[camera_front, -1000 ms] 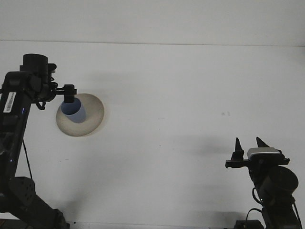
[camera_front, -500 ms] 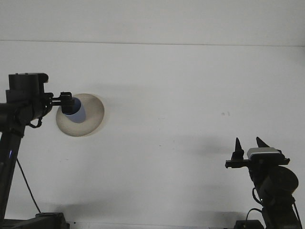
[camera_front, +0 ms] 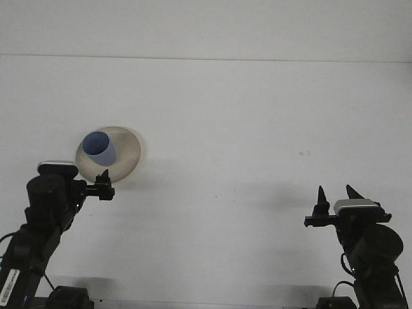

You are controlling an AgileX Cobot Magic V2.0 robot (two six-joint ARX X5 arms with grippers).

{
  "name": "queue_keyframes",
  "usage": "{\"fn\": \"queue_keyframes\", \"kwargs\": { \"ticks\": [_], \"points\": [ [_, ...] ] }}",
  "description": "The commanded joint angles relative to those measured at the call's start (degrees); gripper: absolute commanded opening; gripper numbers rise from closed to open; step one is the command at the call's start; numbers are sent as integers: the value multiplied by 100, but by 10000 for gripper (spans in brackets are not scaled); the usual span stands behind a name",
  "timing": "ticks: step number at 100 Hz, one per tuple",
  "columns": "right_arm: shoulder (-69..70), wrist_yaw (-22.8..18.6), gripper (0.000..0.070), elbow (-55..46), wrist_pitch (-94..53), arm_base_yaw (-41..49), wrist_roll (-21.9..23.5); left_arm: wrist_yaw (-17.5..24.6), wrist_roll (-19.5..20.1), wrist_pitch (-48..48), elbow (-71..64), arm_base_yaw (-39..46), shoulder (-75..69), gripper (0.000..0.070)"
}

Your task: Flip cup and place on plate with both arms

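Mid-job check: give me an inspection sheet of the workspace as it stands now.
Surface: white table, bare apart from the job's things.
Job's things: blue cup stands on the beige plate, toward its left side, open end up.
Clutter: nothing seen.
Grippers: left gripper is clear of the cup, just below the plate's near rim, holding nothing. Right gripper is open, empty, fingertips pointing up, at the near right.
Cables: dark cable loops beside the left arm; another runs by the right arm's base.
Surroundings: pale wall behind the table.
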Motion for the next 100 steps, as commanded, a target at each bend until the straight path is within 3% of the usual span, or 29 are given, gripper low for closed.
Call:
{"fn": "queue_keyframes", "kwargs": {
  "ticks": [1,29,64,69,77,83,100],
  "points": [
    [17,-2,445,68,68,9,98,9,-28,282,-205,-33,-361,544],
    [17,-2,445,68,70,9,101,2,-35,610,-977,-39,-1709,543],
    [17,-2,445,68,79,9,98,2,-76,619,-1051,-39,-1980,537],
    [17,-2,445,68,74,9,98,2,-79,621,-1051,-39,-1980,510],
    [17,-2,435,68,74,9,98,2,-76,616,-1051,-39,-1980,376],
    [17,0,364,68,72,9,98,2,-72,614,-1051,-39,-1985,274],
    [17,-2,15,68,72,9,98,2,-66,614,-1051,-39,-1987,60]
  ]
}}
